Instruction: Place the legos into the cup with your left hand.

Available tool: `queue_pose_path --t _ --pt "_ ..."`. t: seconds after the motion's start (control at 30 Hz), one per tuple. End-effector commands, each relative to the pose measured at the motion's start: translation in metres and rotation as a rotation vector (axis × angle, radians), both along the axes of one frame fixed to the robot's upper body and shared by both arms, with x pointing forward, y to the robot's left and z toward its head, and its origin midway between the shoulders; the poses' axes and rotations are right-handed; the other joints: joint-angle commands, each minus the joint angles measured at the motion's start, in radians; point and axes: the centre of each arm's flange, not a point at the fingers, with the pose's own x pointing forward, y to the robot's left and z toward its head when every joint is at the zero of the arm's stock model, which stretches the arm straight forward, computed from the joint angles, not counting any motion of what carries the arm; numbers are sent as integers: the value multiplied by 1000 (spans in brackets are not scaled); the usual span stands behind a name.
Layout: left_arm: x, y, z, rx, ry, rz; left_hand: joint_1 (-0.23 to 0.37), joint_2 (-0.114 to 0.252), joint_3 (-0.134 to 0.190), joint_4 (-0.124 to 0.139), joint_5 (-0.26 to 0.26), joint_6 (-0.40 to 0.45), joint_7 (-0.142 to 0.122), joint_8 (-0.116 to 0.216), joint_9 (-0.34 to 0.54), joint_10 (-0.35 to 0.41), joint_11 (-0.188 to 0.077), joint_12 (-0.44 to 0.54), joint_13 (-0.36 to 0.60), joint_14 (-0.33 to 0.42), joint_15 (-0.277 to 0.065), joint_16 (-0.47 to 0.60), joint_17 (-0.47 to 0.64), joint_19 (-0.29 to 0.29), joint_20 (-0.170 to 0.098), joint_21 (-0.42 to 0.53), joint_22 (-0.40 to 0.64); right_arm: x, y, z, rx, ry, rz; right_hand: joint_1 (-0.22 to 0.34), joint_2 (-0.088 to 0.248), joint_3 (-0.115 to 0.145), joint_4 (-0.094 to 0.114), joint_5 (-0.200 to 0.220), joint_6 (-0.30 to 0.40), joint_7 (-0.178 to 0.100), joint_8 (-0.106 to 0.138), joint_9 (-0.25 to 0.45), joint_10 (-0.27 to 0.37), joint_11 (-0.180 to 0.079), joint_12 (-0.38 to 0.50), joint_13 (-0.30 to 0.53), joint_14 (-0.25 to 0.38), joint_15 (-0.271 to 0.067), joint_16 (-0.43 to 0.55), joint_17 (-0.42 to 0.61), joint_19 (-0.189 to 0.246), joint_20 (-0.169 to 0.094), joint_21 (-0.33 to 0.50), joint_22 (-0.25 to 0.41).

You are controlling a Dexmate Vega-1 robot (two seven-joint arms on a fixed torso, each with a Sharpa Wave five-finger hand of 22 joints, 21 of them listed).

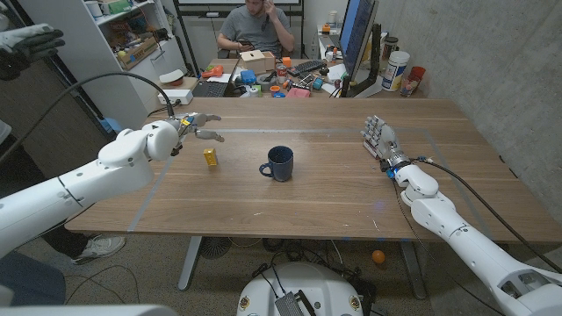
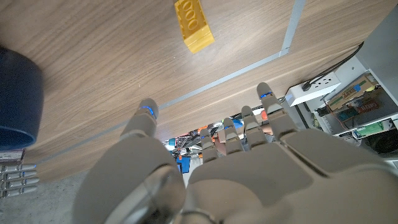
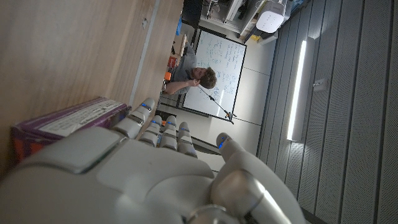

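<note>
Yellow lego brick [image 1: 210, 157] on the bench [image 1: 307, 189], at nine o'clock from the blue cup [image 1: 279, 163] (near, not touching). Left hand [image 1: 195, 125] above, fingers spread, holding nothing. Right hand [image 1: 379, 137] at three o'clock, open, empty.

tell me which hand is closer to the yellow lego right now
Left. The left hand hovers open just behind the yellow lego, while the right hand stands far across the table, beyond the blue cup.
</note>
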Motion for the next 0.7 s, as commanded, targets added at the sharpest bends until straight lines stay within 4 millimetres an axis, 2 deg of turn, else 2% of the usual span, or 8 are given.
queue_pose_path --t 0.03,0.43,0.7 --pt "6 1 -5 16 70 25 15 0 -3 -2 11 6 2 5 4 10 -3 9 2 9 -3 1 2 14 -3 2 3 -3 0 -4 3 1 -5 -11 45 -3 -2 5 5 -6 5 5 3 4 2 4 3 -2 3 3 -5 -30 2 5" --pt "14 8 -19 41 83 67 34 1 -7 -3 14 19 5 8 4 10 -6 7 3 13 -3 -1 1 24 -9 2 3 -8 0 -6 8 0 -13 -11 44 -3 -3 5 4 -6 4 5 3 2 2 4 4 -1 3 3 -5 -29 2 5" --pt "25 15 -27 -5 79 50 41 3 -9 -2 15 28 10 10 4 9 -5 6 3 16 -5 -1 1 28 -10 2 3 -11 1 -7 5 -3 -18 -12 44 -4 -4 6 4 -6 4 5 3 3 3 4 4 0 3 3 -4 -28 2 5"
